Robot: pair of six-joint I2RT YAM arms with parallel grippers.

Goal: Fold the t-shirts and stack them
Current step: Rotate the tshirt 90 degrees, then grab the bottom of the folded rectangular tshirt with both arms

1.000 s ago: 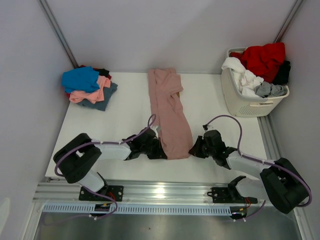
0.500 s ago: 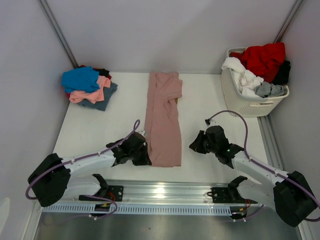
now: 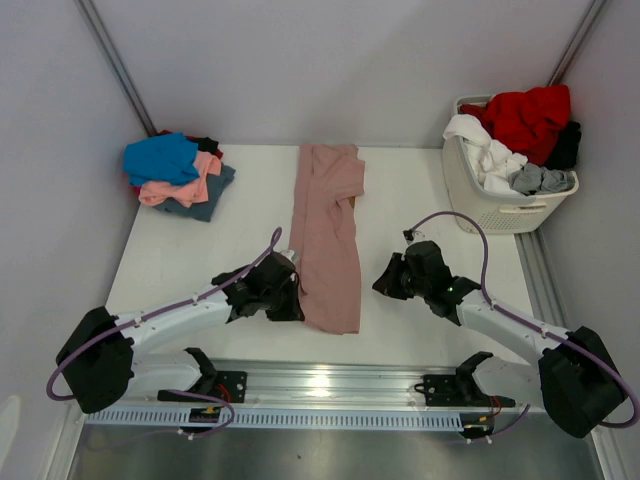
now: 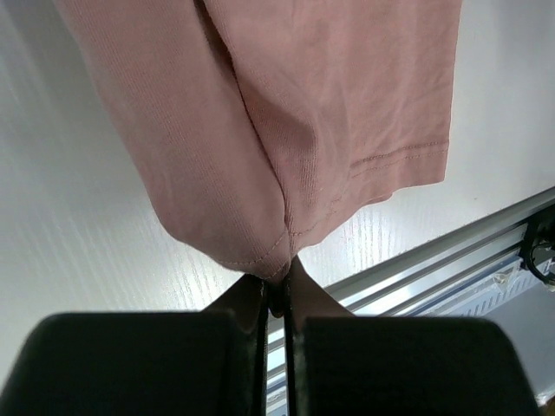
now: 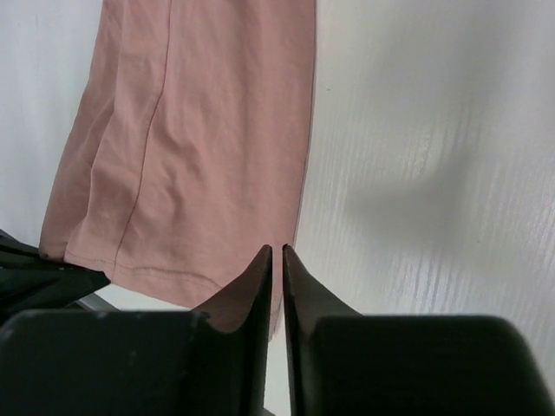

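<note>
Two arms are flanking one dusty-pink cloth t-shirt (image 3: 328, 235), which is lying on the white table (image 3: 190, 250) as a narrow strip, its long axis running from the far edge toward the arm bases.

Top external view: the left gripper (image 3: 296, 304) is sitting at the strip's near left corner. The right gripper (image 3: 380, 288) is hovering just beside the right edge, apart from the cloth, so the cloth is lying to that gripper's left. A stack of blue, salmon and slate t-shirts (image 3: 178, 172) is resting at the far left, and a white slatted plastic laundry basket (image 3: 480, 205) is standing at the far right. The left gripper's body is hiding the pinched corner.

Left wrist view: the jaws are standing closed on the hem fold (image 4: 277, 260). How many layers they are clamping is hard to make out.

Right wrist view: the jaws are standing almost together, with only a thin slit between them, and are clamping nothing visible. The strip's right edge is lining up with the slit, and whether the tips are touching it cannot be told. No chest print is showing.
</note>
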